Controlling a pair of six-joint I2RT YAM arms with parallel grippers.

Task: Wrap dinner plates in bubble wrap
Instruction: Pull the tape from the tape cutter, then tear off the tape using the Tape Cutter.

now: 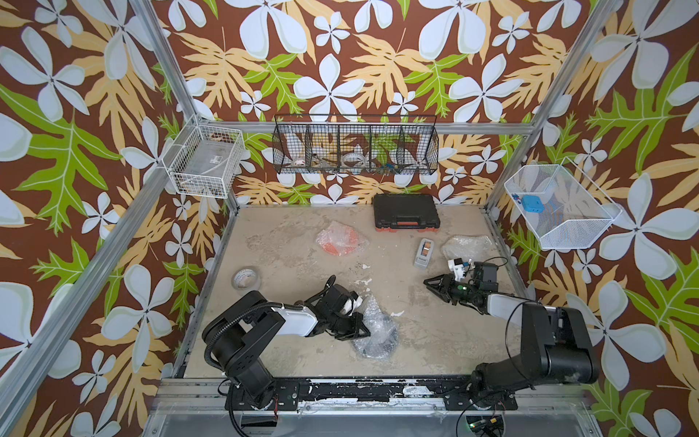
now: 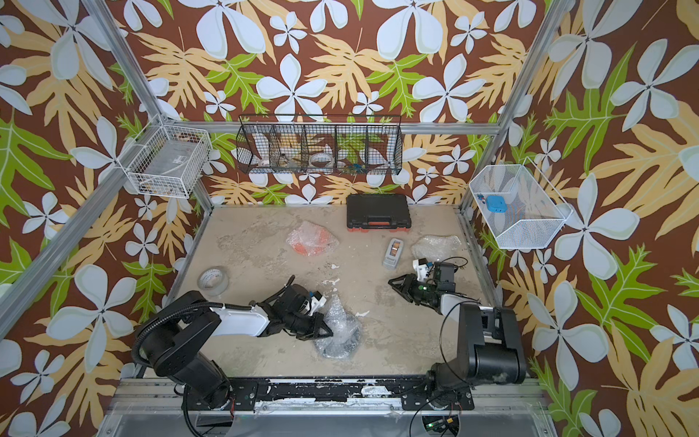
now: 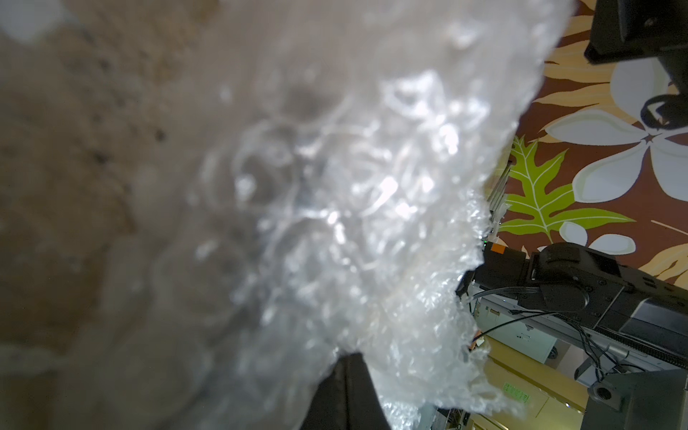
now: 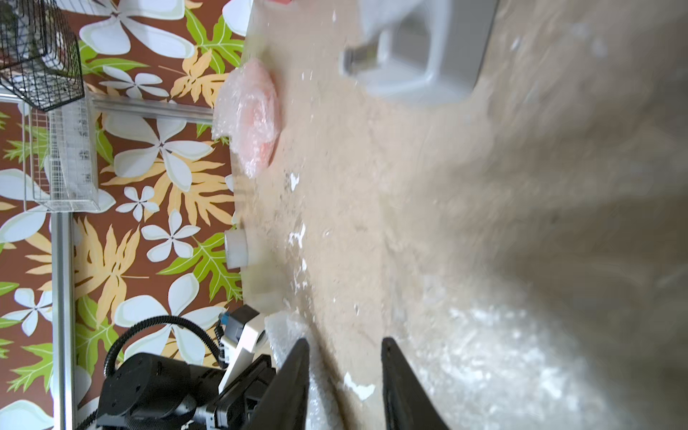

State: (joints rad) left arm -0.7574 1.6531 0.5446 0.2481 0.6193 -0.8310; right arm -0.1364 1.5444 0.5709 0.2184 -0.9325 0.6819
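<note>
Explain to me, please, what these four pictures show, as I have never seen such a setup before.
These are two robot arms fixed at the near edge of a table, each ending in a two-fingered gripper. Two pictures come from one camera pair overhead; the other two from cameras on the arms' wrists. On the table lie an orange plate, already wrapped, another wrapped bundle, a tape roll, a black case and a small grey device. The left gripper is shut on the bubble wrap around the black plate; the right gripper is open and empty.
</note>
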